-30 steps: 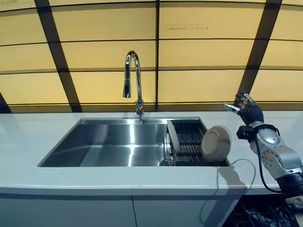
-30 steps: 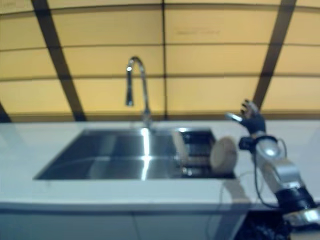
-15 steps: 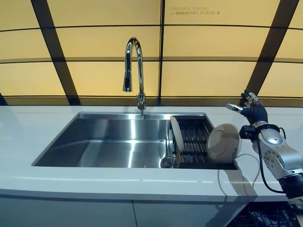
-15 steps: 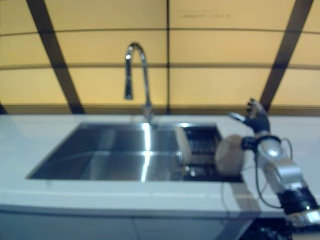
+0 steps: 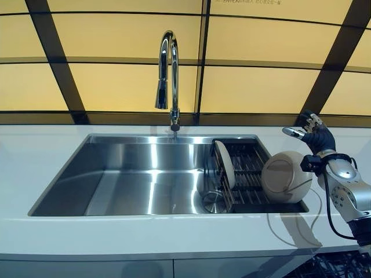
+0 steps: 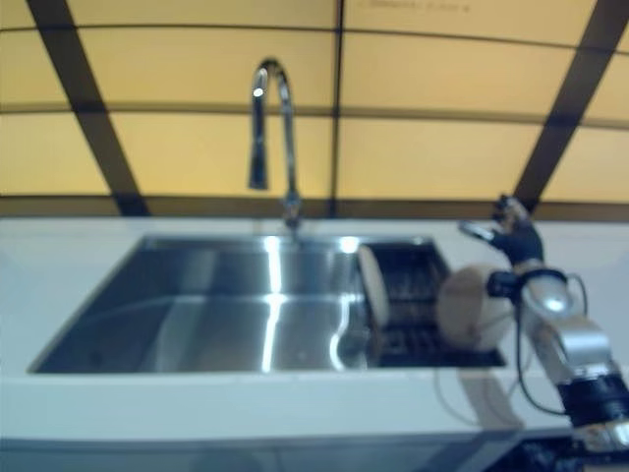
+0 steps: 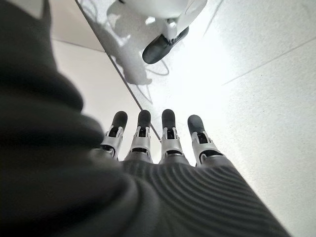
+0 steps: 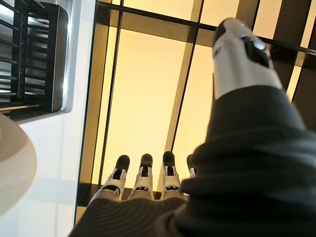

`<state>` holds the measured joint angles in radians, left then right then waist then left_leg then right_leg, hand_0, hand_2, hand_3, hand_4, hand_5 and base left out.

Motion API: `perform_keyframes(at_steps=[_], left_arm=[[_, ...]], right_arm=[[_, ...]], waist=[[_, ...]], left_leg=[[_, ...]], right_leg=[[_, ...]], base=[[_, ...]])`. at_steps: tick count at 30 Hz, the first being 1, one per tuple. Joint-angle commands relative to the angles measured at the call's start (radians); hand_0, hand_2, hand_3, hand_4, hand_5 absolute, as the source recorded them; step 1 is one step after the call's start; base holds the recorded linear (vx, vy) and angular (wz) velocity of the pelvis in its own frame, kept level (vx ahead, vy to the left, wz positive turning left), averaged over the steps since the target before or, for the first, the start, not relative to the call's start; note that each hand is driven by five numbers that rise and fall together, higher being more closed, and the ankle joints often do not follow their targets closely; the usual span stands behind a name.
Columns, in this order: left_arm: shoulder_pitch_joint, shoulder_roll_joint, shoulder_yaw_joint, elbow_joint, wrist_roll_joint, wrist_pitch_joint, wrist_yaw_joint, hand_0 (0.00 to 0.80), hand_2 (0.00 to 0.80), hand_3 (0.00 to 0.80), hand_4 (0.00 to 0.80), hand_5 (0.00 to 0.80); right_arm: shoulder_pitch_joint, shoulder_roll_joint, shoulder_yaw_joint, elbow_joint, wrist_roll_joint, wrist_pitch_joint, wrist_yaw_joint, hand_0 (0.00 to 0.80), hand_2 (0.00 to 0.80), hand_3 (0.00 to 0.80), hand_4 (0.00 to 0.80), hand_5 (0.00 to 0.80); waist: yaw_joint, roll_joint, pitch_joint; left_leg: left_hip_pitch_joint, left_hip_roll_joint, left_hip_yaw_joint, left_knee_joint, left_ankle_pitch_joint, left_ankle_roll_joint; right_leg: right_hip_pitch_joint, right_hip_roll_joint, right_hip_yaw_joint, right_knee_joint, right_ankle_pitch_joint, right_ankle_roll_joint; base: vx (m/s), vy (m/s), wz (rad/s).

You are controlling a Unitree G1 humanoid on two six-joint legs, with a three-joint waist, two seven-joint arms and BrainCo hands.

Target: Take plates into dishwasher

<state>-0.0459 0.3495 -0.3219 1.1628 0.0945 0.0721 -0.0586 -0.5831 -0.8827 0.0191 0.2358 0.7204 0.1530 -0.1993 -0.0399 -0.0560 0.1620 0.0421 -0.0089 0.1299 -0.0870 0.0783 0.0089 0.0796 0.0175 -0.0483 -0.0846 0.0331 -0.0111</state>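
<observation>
In the left eye view you look down on a white counter [image 5: 69, 231] with a steel sink [image 5: 139, 174] set into it and a tall curved faucet [image 5: 168, 75] at its back edge. At the right end of the sink sits a dark dish rack [image 5: 252, 174]. One plate [image 5: 224, 164] stands on edge in the rack's left part, and a second, rounder cream plate [image 5: 286, 176] leans at the rack's right end, its back turned toward you. A round drain strainer [image 5: 213, 201] lies on the sink floor just beside the rack. Your right hand [image 5: 316, 134] is raised over the counter right of the rack, just beyond the cream plate — fingers spread and relaxed, holding nothing.

The right eye view gives you the same layout: the right hand [image 6: 515, 236] is up behind the cream plate [image 6: 474, 307] and apart from it.

In the left wrist view your left hand [image 7: 163, 148] hangs with straight fingers [image 7: 168, 131] over a pale floor [image 7: 256, 98], gripping nothing.

In the right wrist view the fingers [image 8: 143, 175] reach out straight toward the yellow panelled wall [image 8: 148, 94] and the thumb [image 8: 242, 54] stands well apart from them — the hand is empty. The cream plate's rim [image 8: 15, 168] shows at the edge, with part of the rack [image 8: 34, 59] and the counter beyond it.
</observation>
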Motion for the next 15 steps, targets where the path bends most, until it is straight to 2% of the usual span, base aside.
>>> perform_keyframes(at_steps=[1,7,15], left_arm=[[-0.019,0.015,-0.025,0.05,-0.021,-0.003,-0.003,0.0,0.0,0.0,0.0,0.0],[-0.019,0.014,-0.028,0.041,-0.026,-0.009,-0.006,0.0,0.0,0.0,0.0,0.0],[-0.01,0.021,-0.016,0.046,-0.027,-0.014,0.004,0.0,0.0,0.0,0.0,0.0]], right_arm=[[-0.034,-0.021,-0.019,0.02,0.013,-0.062,-0.003,0.0,0.0,0.0,0.0,0.0],[-0.033,-0.022,-0.011,0.031,0.005,-0.048,-0.013,0.0,0.0,0.0,0.0,0.0],[-0.007,-0.046,-0.025,0.074,0.004,0.002,-0.003,0.0,0.0,0.0,0.0,0.0]], waist=[[0.026,-0.031,-0.063],[0.027,-0.036,-0.054],[0.025,-0.041,-0.053]], left_leg=[[-0.007,-0.014,-0.025,0.014,-0.068,-0.014],[-0.003,-0.014,-0.02,0.017,-0.075,-0.005],[0.011,-0.012,-0.014,0.016,-0.084,-0.003]], right_leg=[[-0.051,-0.052,-0.047,0.038,0.012,0.1],[-0.053,-0.05,-0.047,0.045,0.009,0.1],[-0.041,-0.05,-0.051,0.043,0.005,0.101]], base=[[0.0,0.0,0.0],[0.0,0.0,0.0],[0.013,-0.007,0.0]])
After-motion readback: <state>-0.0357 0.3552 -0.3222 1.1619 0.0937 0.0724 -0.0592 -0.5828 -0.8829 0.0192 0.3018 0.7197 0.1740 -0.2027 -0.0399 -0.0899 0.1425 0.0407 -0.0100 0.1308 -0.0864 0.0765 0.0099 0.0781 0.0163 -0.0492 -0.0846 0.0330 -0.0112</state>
